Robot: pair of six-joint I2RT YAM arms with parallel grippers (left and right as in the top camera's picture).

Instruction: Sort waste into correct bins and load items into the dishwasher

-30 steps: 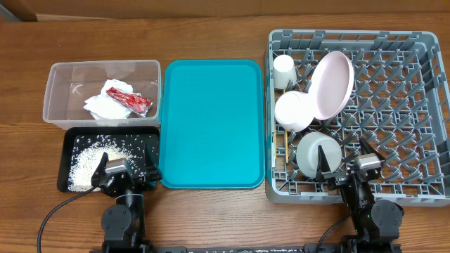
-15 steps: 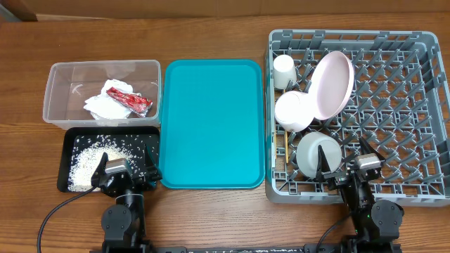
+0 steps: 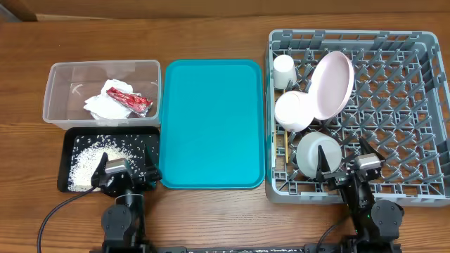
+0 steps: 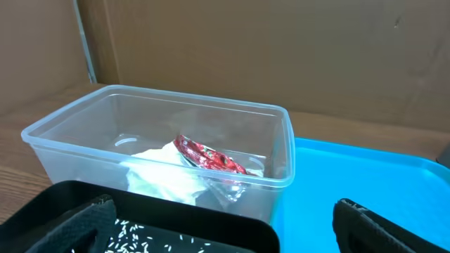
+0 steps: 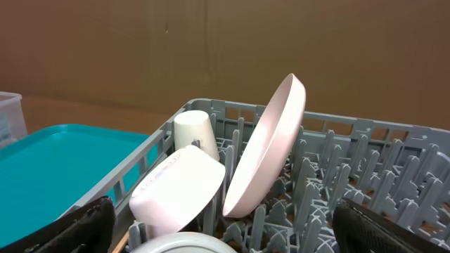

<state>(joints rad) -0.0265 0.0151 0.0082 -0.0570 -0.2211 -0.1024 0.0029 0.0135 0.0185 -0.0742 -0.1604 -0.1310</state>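
The clear tub [image 3: 56,91] holds the red wrapper [image 3: 130,102] and white tissue [image 3: 102,107]; the wrapper [image 4: 211,158] also shows in the left wrist view. Rice [image 3: 86,160] lies in the black tray [image 3: 140,140]. In the grey rack [image 3: 401,105] stand the pink plate [image 3: 332,84], a white plate [image 3: 295,111], the cup [image 3: 284,70] and a pale bowl [image 3: 316,151]; a chopstick [image 3: 286,149] lies inside the rack. My left gripper [image 3: 126,169] is open over the black tray's near edge. My right gripper [image 3: 346,165] is open over the rack's near edge, empty.
A bare teal tray [image 3: 211,123] lies between the bins and the rack. The rack's right half is a field of bare upright pegs [image 3: 408,140]. Brown board closes off the far side of the table in both wrist views.
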